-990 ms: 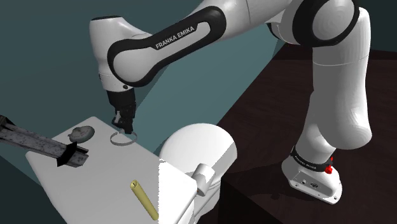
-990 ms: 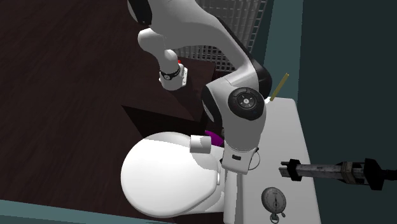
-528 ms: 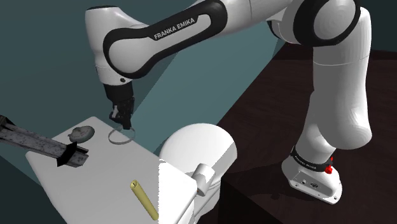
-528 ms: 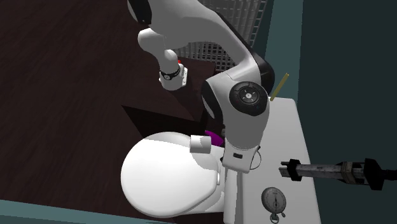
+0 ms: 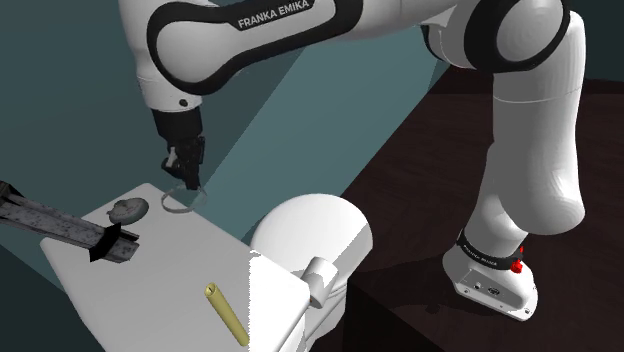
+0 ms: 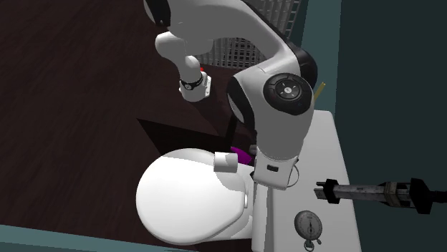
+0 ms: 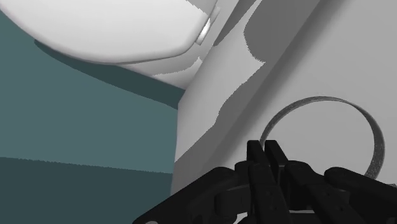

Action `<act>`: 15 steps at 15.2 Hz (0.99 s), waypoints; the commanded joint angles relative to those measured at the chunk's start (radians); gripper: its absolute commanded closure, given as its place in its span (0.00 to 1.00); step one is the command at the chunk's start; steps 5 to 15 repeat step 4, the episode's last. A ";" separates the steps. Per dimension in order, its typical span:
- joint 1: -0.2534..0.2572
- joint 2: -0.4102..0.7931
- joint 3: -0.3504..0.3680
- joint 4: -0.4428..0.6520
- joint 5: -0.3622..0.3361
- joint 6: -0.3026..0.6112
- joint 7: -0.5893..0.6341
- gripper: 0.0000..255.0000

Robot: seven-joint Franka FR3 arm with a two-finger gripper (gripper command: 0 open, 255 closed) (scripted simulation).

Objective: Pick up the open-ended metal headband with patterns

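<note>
The headband is a thin grey open-ended ring with a speckled pattern on its band. It hangs tilted just above the far end of the white tabletop. My black gripper is directly over it, shut on one end of the band. In the wrist view the two fingers meet at the gripper, and the ring curves away from them over the white surface.
A round dial-like object lies close beside the headband. A long dark tool juts over the table's edge at the shoulder view's left. A yellow stick lies nearer the stand. A large white rounded body borders the table.
The arm has risen and shifted toward the shoulder view's left. The headband has left its flat spot on the table and moved up and left with the gripper.
</note>
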 commanded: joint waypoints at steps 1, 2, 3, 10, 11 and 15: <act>0.001 0.000 0.000 0.028 0.000 -0.028 0.001 1.00; 0.002 0.000 0.001 0.042 0.000 -0.042 0.002 1.00; 0.002 0.000 0.001 0.044 0.000 -0.044 0.002 1.00; 0.002 0.001 0.001 0.044 0.000 -0.044 0.002 1.00; 0.002 0.001 0.001 0.044 0.000 -0.044 0.002 1.00; 0.002 0.001 0.001 0.044 0.000 -0.044 0.002 1.00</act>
